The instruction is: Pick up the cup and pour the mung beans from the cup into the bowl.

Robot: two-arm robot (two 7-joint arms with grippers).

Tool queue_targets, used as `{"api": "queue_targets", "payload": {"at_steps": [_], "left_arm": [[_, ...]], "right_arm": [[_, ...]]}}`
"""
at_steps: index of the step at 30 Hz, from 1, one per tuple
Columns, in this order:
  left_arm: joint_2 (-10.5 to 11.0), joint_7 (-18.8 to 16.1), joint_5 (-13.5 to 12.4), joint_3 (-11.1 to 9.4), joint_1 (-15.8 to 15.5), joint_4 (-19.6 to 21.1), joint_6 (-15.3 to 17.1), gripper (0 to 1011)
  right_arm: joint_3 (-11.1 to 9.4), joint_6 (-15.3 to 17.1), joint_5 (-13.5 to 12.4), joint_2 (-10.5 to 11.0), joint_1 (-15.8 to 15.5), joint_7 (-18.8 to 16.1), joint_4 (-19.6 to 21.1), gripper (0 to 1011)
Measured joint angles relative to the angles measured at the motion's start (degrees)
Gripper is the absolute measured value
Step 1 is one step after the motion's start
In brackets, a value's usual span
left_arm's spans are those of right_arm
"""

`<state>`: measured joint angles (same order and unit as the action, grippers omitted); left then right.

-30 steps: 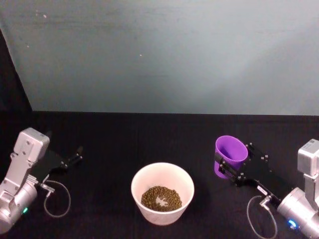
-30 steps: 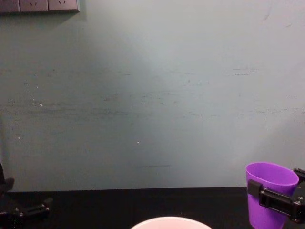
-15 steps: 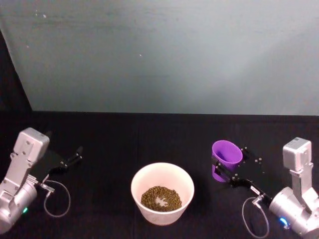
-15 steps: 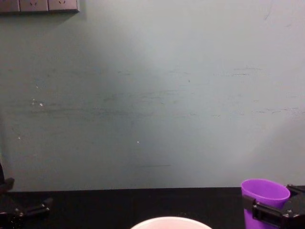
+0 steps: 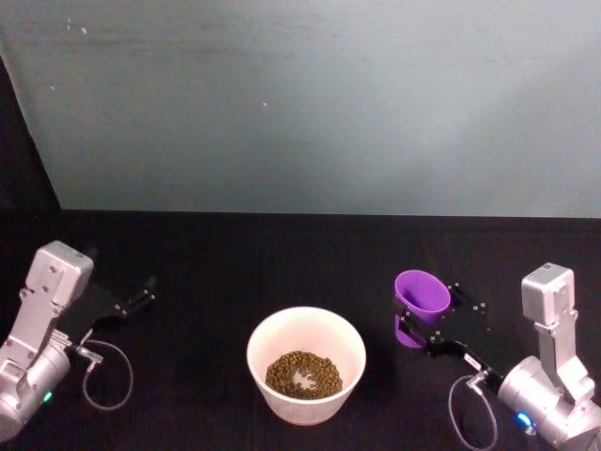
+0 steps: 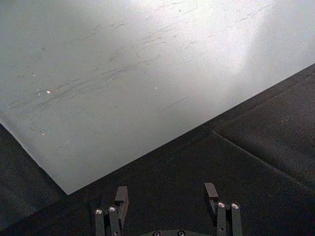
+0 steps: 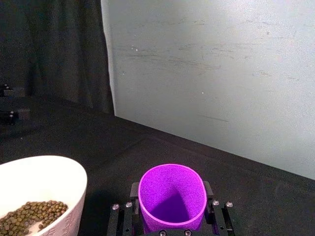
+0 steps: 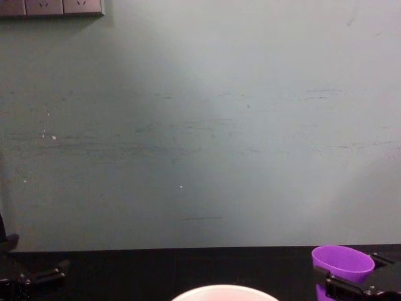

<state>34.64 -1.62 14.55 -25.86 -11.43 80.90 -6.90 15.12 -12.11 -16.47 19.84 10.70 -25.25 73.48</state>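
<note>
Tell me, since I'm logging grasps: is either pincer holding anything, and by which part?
The right pincer holds the purple cup by its side wall, one finger on each side, below the rim. The left pincer is open and holds nothing.

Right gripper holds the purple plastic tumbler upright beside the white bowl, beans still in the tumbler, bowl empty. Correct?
Not quite: the contents are reversed. The right wrist view shows the small purple plastic tumbler empty inside, and the mung beans lying in the wide round white bowl. The rest holds: the right gripper holds the tumbler upright, beside the bowl. The left gripper sits idle on the robot's left.
</note>
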Motion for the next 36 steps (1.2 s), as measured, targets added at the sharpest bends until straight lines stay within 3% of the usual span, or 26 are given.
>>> {"api": "queue_targets", "payload": {"at_steps": [36], "left_arm": [[0.0, 0.0, 0.0, 0.0, 0.0, 0.0, 0.0, 1003]], "right_arm": [[1.0, -1.5, -1.0, -0.9, 0.6, -2.0, -2.9, 723]]}}
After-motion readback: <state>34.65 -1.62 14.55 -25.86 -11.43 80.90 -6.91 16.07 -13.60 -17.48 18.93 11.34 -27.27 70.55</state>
